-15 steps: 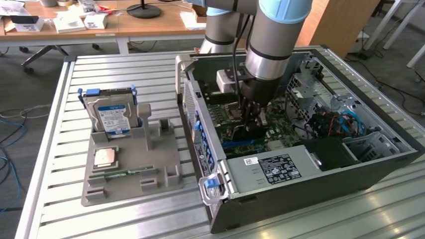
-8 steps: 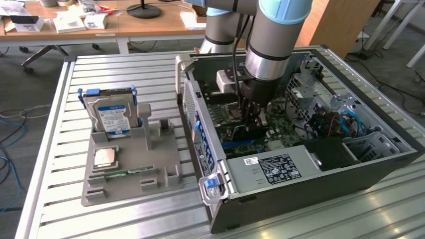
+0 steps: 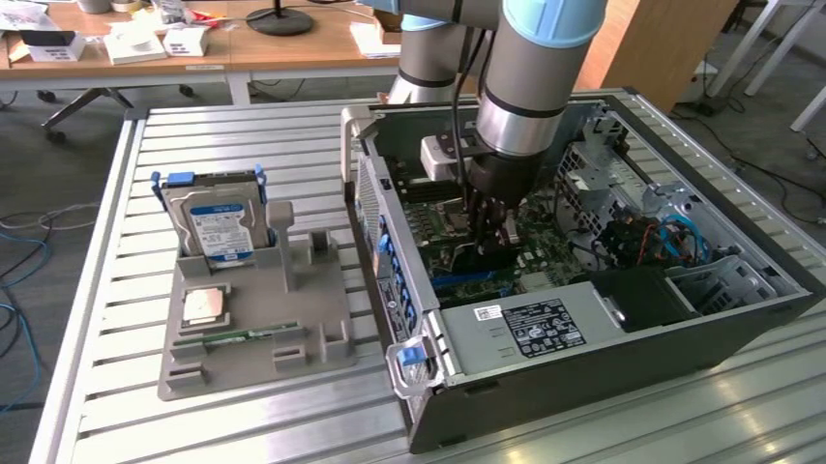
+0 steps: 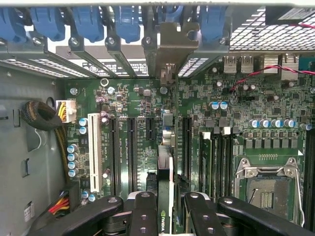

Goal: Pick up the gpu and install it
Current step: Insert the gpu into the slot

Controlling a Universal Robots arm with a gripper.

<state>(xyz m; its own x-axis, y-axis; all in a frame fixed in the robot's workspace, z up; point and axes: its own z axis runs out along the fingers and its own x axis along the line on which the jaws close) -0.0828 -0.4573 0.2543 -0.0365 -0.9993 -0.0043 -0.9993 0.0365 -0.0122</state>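
At the gripper point(image 3: 496, 224): a partway-closed hold on the gpu point(image 4: 164, 172), with its flat faces pinched between two black metal fingers point(image 4: 145, 211) drilled with round holes. No telling whether the card's lower edge sits in a slot.

From the wrist view alone: the card met edge-on, thin, dark and upright, with a green logo close to the fingers. Straight ahead of the grip, one dull grey metal bracket point(image 4: 170, 49) against the perforated rear wall, under a row of glossy blue plastic clips point(image 4: 88, 22). Just beside the card, a green motherboard point(image 4: 138, 98) crowded with small cylindrical capacitors. Near one finger, one long white slot point(image 4: 94, 152). Off the other finger, one square steel-framed CPU socket point(image 4: 268, 189).

From the exterior view alone: the arm reaching straight down into the open dark case point(image 3: 620, 338), on a table of ribbed metal slats point(image 3: 193, 135). Well apart from the gripper and outside the case, one grey moulded holder point(image 3: 278, 319). On it, one silver hard drive point(image 3: 220, 224) standing upright, one square chip point(image 3: 204, 306) lying flat, and one narrow green RAM stick point(image 3: 246, 336).
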